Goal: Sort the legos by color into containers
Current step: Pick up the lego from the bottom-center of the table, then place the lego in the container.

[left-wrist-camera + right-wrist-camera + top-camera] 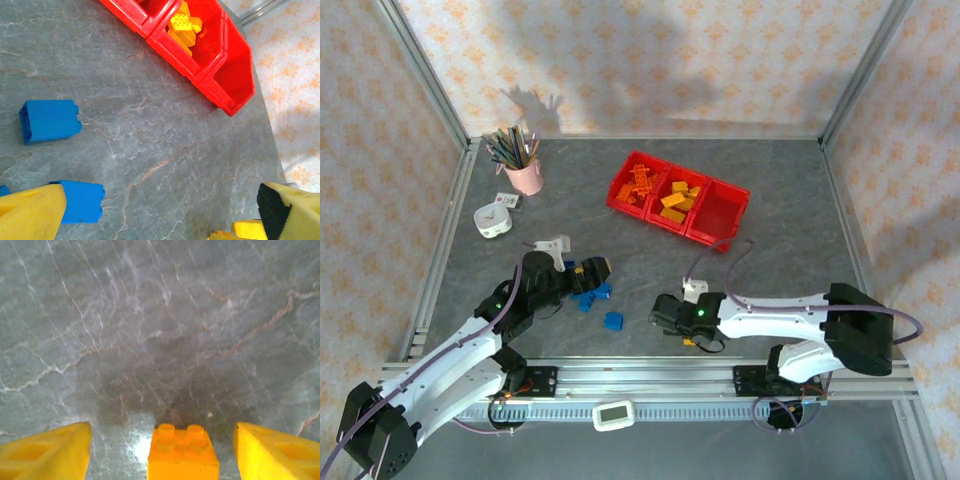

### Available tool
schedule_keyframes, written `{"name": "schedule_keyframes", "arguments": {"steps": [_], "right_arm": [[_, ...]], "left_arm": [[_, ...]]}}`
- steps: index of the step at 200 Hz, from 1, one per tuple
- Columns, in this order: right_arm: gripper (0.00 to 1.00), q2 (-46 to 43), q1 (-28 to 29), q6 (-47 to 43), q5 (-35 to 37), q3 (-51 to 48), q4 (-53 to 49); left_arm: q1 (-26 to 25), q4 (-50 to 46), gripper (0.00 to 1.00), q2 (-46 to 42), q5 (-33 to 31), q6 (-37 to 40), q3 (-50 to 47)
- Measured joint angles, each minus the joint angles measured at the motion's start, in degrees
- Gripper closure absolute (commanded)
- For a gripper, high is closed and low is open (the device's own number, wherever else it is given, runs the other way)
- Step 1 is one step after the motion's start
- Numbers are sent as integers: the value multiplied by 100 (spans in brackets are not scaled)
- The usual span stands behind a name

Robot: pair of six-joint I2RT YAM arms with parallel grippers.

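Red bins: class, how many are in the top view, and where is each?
3, joined in one row: the left bin holds orange bricks, the middle bin holds yellow-orange bricks, and the right bin looks empty.

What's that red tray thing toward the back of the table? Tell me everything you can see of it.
The red tray is three open-top rectangular bins joined in one row, in glossy bright red plastic. It sits flat on the grey table, turned diagonally, its right end nearer the front. The left bin holds deeper orange bricks, the middle one yellow-orange bricks, and the right one looks empty. Nothing else touches it.
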Motion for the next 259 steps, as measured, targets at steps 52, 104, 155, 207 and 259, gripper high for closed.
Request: {"name": "schedule_keyframes", "arguments": {"steps": [52,104,155,207,259], "right_arm": [[49,101,74,273,-133,-166,76],[71,175,76,258,-125,-216,236],[72,-52,20,120,44,-205,229],[72,-323,-1047,-933,481,509,354],[71,85,-2500,-2509,796,1659,1303]], "left_arm": [[-107,122,1,57,129,46,0],[-192,177,1,81,216,131,0],[-192,203,1,142,225,146,0],[-192,304,1,413,225,149,177],[-232,737,1,1021,184,142,654]]}}
